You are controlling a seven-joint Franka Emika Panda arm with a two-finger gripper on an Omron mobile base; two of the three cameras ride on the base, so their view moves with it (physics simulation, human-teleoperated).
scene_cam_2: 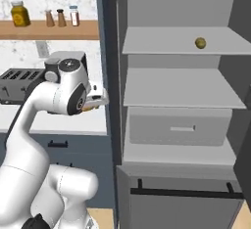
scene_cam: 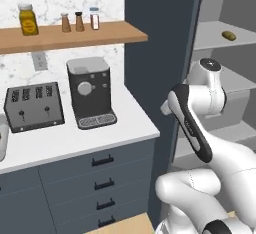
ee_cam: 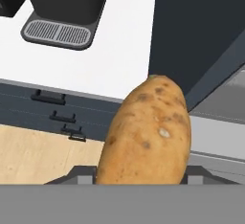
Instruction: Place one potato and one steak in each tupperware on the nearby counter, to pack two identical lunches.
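Holding a potato [ee_cam: 148, 132] in the end effector [ee_cam: 143, 173], lengthwise between the tips, brown skin mottled with dark spots. Hanging above the right end of the white table [ee_cam: 110, 55], near the dark fridge wall [ee_cam: 201, 27]. Seen from the right base view as a sliver of brown under the hand [scene_cam_2: 90, 106], just left of the fridge side. Second potato [scene_cam_2: 200, 42] resting on the top fridge shelf [scene_cam_2: 162, 44], well apart from the arm; same one at [scene_cam: 229, 35] in the left base view. Coffee machine [scene_cam: 90, 92] and toaster [scene_cam: 34, 106] standing side by side on the table, drip grille [ee_cam: 56, 32] of the machine beyond the held potato. Yellow jar [scene_cam: 28, 20] and three small shakers [scene_cam: 79, 21] on the wooden wall shelf [scene_cam: 65, 36]. Drawers [scene_cam: 102, 178] with black handles below the table.
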